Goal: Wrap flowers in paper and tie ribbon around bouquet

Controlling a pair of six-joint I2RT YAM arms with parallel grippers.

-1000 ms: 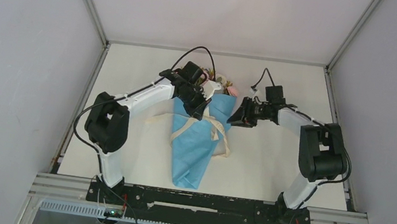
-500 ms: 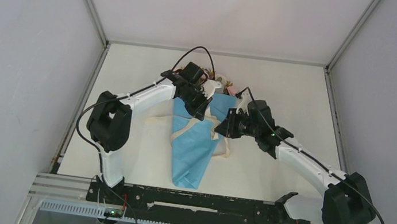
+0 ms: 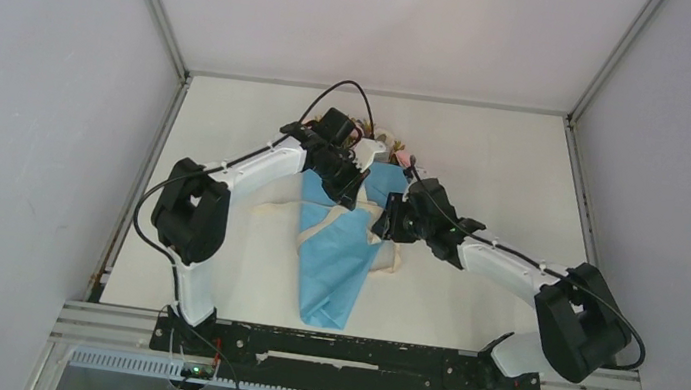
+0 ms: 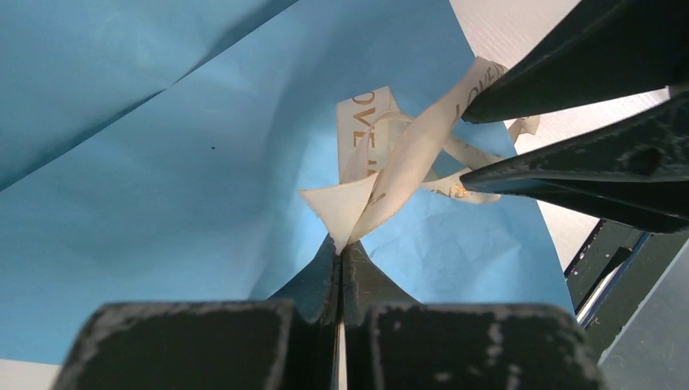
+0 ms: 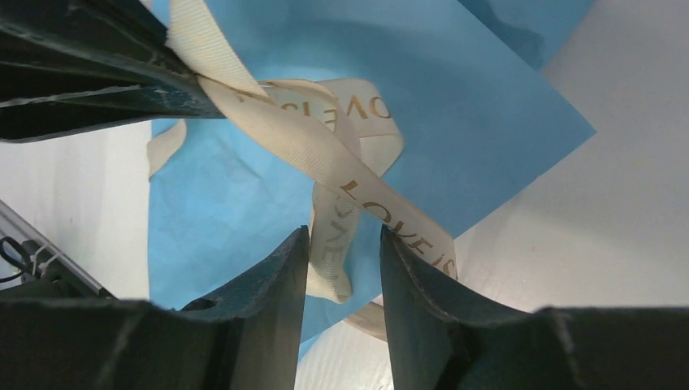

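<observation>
Light-blue crinkly paper-cone bouquet (image 3: 332, 264) lies flat on the white table (image 3: 229, 129). Its point faces the arm bases and its wide mouth faces the far edge. Pink and cream flowers (image 3: 394, 151) poke out at the mouth, mostly hidden behind the left wrist.

Cream fabric ribbon with gold lettering (image 4: 406, 154) crosses itself over the upper half of the cone. Overhead, a slack loop runs off the cone's right edge onto the table.

Left fingers (image 4: 340, 268): pressed fully together, pinching a ribbon end right at the tips. The strand leaves the pinch and runs straight to the crossing on the blue paper. Overhead, they sit above the cone's upper part, just left of its middle.

Right fingers (image 5: 291, 256): moderate gap, not clamped on anything.
- Right wrist view: a ribbon loop hangs in the gap between the tips. A taut lettered strand passes just beyond them, running diagonally from the left fingers at upper left down to the lower right.
- Cannot tell if the loop touches either tip.
- Left wrist view: the right fingers come in from the right, one above and one below the strands, tips right at the crossing.
- Overhead: they sit at the cone's right edge, close to the left fingers.
</observation>
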